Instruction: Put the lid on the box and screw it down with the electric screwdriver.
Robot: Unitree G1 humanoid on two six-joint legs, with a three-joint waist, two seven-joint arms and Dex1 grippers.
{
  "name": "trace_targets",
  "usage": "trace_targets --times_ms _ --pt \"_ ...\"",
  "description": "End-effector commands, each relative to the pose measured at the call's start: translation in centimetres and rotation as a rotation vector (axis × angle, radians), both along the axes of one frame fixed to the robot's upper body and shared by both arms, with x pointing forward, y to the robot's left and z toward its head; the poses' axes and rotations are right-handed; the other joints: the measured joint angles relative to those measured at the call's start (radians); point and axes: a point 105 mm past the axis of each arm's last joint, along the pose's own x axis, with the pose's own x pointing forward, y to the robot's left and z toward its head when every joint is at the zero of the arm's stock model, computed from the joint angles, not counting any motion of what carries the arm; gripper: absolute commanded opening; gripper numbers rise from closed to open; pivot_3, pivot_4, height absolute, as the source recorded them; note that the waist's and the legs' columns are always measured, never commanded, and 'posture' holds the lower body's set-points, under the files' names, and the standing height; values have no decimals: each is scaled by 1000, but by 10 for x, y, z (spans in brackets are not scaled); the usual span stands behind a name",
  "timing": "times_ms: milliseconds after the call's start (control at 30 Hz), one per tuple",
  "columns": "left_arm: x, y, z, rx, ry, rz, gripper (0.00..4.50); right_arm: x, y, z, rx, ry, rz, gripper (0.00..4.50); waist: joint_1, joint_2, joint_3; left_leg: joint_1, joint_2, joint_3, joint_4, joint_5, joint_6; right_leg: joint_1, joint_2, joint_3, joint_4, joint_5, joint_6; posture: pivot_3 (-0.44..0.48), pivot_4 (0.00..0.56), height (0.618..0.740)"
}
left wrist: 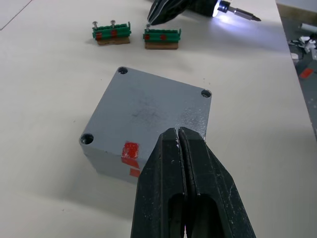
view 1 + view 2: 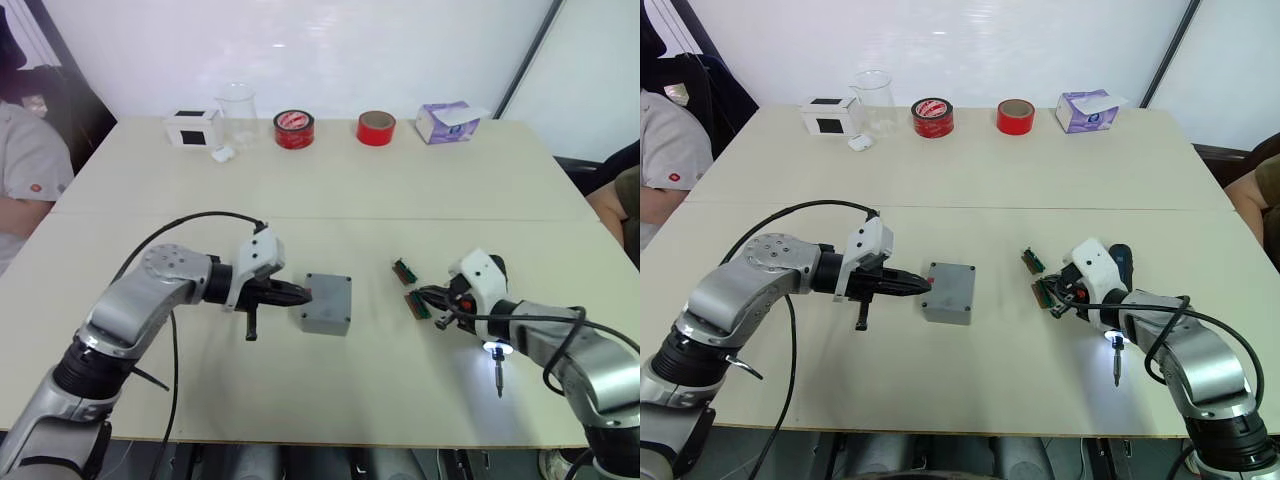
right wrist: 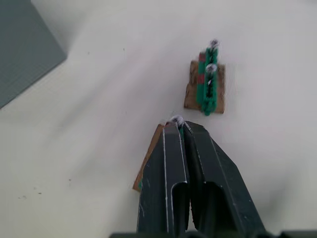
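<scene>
Lid seated on box at table centre; both grippers closed

We see the lid (image 1: 148,111) lying flat on top of the box (image 2: 326,303), its corner screw holes visible, with red marks on the box wall that faces the left gripper (image 2: 300,293). The left gripper has its fingers pressed together, holding nothing, with the tips at the near edge of the lid. To the right of the box, two green screw holders (image 2: 411,287) lie on the table (image 2: 400,180). The right gripper (image 3: 177,122) is pinched shut on a small screw at the nearer holder. The electric screwdriver (image 2: 1116,352) lies beneath the right wrist, light on, bit pointing toward the table's near edge
</scene>
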Motion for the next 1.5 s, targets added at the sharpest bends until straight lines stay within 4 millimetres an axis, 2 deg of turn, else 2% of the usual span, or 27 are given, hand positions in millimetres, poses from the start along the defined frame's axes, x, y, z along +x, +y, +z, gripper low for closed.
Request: trace_targets --times_ms 33,200,233,267,367,700,833,1233,1367,1500 --pt "0 -1 4 -12 -24 -8 0 0 5 16 14 -54 16 98 0 0 0 0 0 0 0 0 0 0 0 0 0 0 0 0 150 740" --pt "1 -1 4 -15 -23 -6 0 1 2 11 2 -41 6 98 0 0 0 0 0 0 0 0 0 0 0 0 0 0 0 0 150 740" --pt "1 -1 3 -15 -23 -5 0 2 1 9 -1 -40 1 582 0 0 0 0 0 0 0 0 0 0 0 0 0 0 0 0 150 740" --pt "1 -1 3 -15 -22 -4 0 2 0 9 -3 -37 -2 740 0 0 0 0 0 0 0 0 0 0 0 0 0 0 0 0 150 740" --pt "1 -1 3 -15 -20 -1 0 3 -1 9 4 -37 -13 1904 0 0 0 0 0 0 0 0 0 0 0 0 0 0 0 0 150 740" --pt "1 -1 2 -11 -18 5 0 7 5 5 18 -30 1 1993 0 0 0 0 0 0 0 0 0 0 0 0 0 0 0 0 150 740" --pt "1 1 1 -6 -16 10 0 8 6 2 16 -26 7 1030 0 0 0 0 0 0 0 0 0 0 0 0 0 0 0 0 150 740" --pt "1 0 0 -10 -18 11 0 9 6 1 13 -31 6 1030 0 0 0 0 0 0 0 0 0 0 0 0 0 0 0 0 150 740" --pt "1 0 0 -11 -18 10 0 9 6 -1 7 -30 6 24 0 0 0 0 0 0 0 0 0 0 0 0 0 0 0 0 150 740" --pt "1 1 0 -10 -19 13 0 9 6 -2 0 -29 7 24 0 0 0 0 0 0 0 0 0 0 0 0 0 0 0 0 150 740"
